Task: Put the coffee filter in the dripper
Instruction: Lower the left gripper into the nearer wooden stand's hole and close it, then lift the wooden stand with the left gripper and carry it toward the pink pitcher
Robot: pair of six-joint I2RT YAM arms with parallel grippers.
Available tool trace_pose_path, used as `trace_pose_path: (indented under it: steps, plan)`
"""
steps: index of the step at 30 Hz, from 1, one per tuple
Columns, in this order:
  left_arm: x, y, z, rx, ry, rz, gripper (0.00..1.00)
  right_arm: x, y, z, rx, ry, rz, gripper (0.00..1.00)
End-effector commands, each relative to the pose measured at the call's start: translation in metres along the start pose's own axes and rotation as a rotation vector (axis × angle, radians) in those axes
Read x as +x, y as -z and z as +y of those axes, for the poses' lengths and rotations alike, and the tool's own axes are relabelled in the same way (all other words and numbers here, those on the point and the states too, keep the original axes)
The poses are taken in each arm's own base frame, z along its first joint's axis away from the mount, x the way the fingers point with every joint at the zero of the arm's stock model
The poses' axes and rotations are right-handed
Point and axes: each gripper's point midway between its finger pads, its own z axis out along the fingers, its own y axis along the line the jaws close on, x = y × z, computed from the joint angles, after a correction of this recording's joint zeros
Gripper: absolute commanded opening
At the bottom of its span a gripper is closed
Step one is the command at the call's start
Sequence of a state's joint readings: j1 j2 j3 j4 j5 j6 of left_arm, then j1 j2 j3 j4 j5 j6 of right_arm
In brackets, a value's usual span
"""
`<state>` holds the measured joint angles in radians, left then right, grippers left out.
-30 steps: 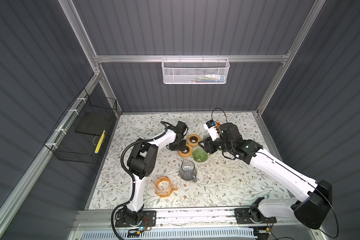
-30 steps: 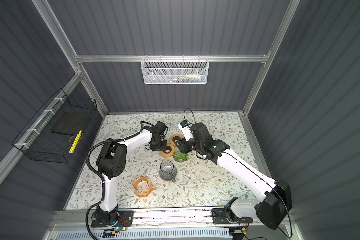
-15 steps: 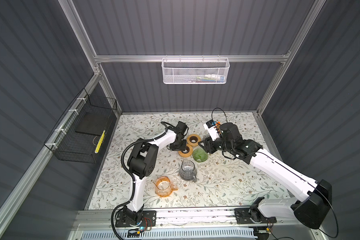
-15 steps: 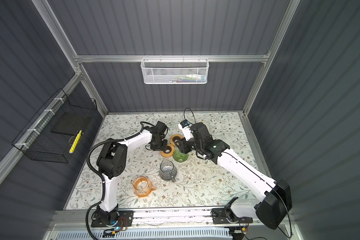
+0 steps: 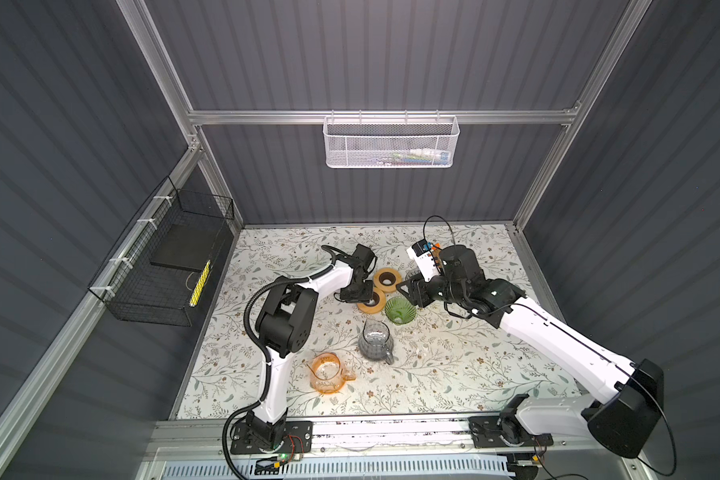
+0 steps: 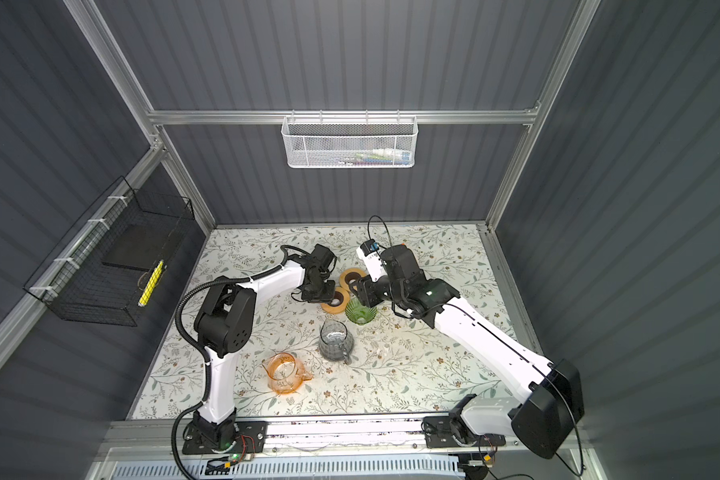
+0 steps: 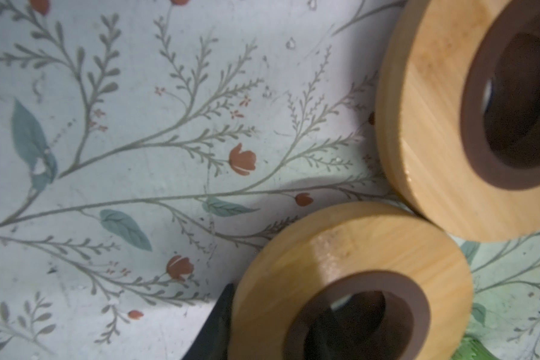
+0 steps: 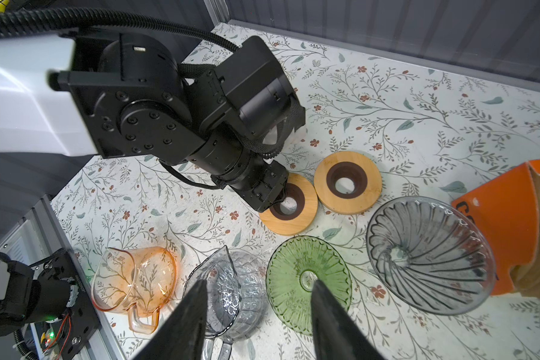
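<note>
The right wrist view best shows the filter box (image 8: 505,230), at frame right; right claw (image 8: 259,280) stands open, empty, by the green dripper (image 8: 290,268); left claw (image 8: 279,199) straddles a ring (image 8: 293,229), grip indeterminate.

We have both top views mounted high over the front rail, side by side, facing down and toward the back wall. They stand far off, so each takes in the whole flower-printed tabletop (image 5: 454,374), both arms and the white mesh wall basket (image 5: 389,141), with only a slight sideways shift between them. Our left wrist camera looks nearly straight down from very close. Its picture is filled with tabletop print, a round bamboo ring with a dark brown centre (image 7: 349,249) and a second such ring (image 7: 424,124). Our right wrist camera sits farther back, looking obliquely across the table past the right gripper (image 8: 259,283) at the left arm (image 8: 169,124). It shares both rings with every other view.
</note>
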<state>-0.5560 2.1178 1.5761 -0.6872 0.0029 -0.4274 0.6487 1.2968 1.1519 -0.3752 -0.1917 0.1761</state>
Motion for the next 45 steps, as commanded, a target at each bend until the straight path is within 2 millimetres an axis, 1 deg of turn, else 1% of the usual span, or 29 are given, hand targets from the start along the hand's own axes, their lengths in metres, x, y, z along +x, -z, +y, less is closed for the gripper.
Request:
trace_pose_path:
  steps: [1,6,8,10,12,22,30,35,38,43,45]
  plan:
    - [0.006,0.001,0.005,-0.03,0.001,0.006,0.13,0.002,0.005,0.002,-0.007,-0.002,0.015,0.55]
    - [0.003,0.012,0.008,-0.049,-0.008,-0.018,0.06,0.001,0.006,0.003,-0.01,-0.01,0.012,0.55]
    - [0.001,0.019,0.009,-0.052,-0.01,-0.03,0.05,0.001,0.007,0.003,-0.014,-0.013,0.01,0.55]
    - [-0.001,0.026,0.009,-0.056,-0.012,-0.044,0.02,0.001,0.008,0.003,-0.012,-0.015,0.01,0.55]
    - [-0.003,0.032,0.01,-0.055,-0.014,-0.059,0.0,0.001,0.008,0.004,-0.013,-0.018,0.008,0.55]
    - [-0.006,0.061,0.013,-0.07,-0.022,-0.11,0.0,0.0,0.009,0.007,-0.024,-0.029,0.01,0.55]
    - [-0.003,0.094,0.024,-0.096,-0.027,-0.143,0.0,-0.003,0.01,0.017,-0.034,-0.015,0.004,0.55]
    - [0.006,0.121,0.033,-0.111,-0.022,-0.167,0.0,-0.008,0.011,0.025,-0.044,0.006,-0.003,0.55]
    - [0.014,0.138,0.036,-0.112,-0.014,-0.172,0.0,-0.012,0.014,0.03,-0.056,0.015,-0.013,0.54]
    - [0.037,0.168,0.042,-0.099,0.009,-0.168,0.0,-0.017,0.018,0.036,-0.071,0.019,-0.029,0.55]
    - [0.047,0.183,0.045,-0.092,0.027,-0.18,0.0,-0.021,0.022,0.04,-0.083,0.018,-0.041,0.55]
